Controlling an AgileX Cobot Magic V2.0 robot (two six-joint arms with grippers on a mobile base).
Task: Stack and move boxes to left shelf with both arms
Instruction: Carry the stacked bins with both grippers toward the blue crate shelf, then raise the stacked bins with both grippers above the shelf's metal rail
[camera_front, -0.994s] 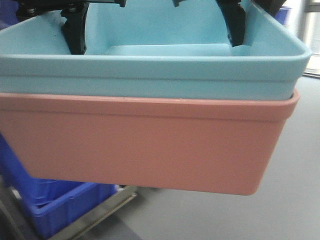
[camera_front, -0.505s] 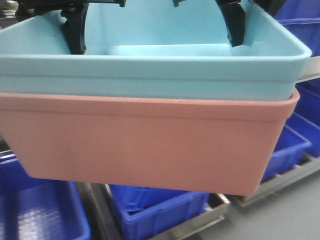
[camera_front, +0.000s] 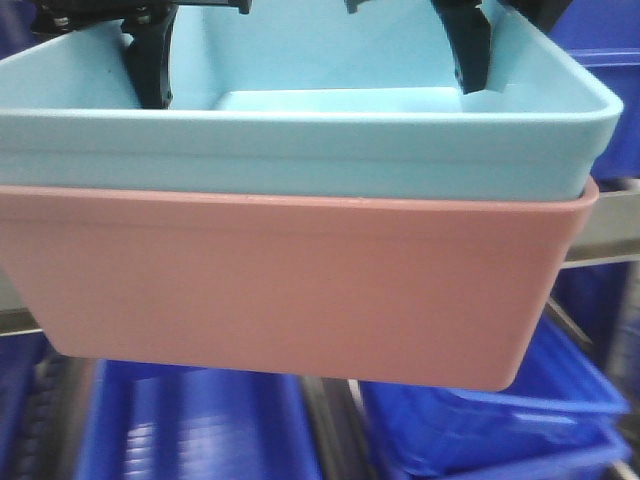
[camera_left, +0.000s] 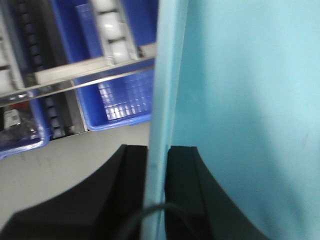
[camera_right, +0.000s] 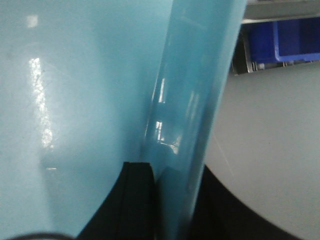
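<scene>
Background: dark royal-blue bins (camera_front: 480, 425) fill the lower part of the front view, blurred, and a grey steel rail (camera_front: 605, 235) crosses at the right, behind the load.
Left gripper (camera_left: 156, 167): clamped on the side wall of the light blue bin (camera_front: 300, 150). One black finger (camera_left: 185, 192) is inside the bin and the other is outside, with the wall pinched between them.
Right gripper (camera_right: 172, 192): closed the same way on the opposite wall, with black fingers on either side of the glossy blue rim.
Light blue bin: nested inside the salmon pink bin (camera_front: 300, 290). Its rounded rim and upper band stand above the pink rim, and its interior looks bare.
Salmon pink bin: carries the blue one, with the two rims parallel and nearly level. In the front view nothing touches its underside (the dark bins lie lower and farther back).
Flow rack (camera_left: 90, 75): in the left wrist view, just beside the blue wall. It shows a flat steel bar, rows of white rollers (camera_left: 112, 30) between rails, and a dark blue bin underneath.
Floor (camera_right: 270, 145): plain grey, seen beyond the rims in both wrist views.
</scene>
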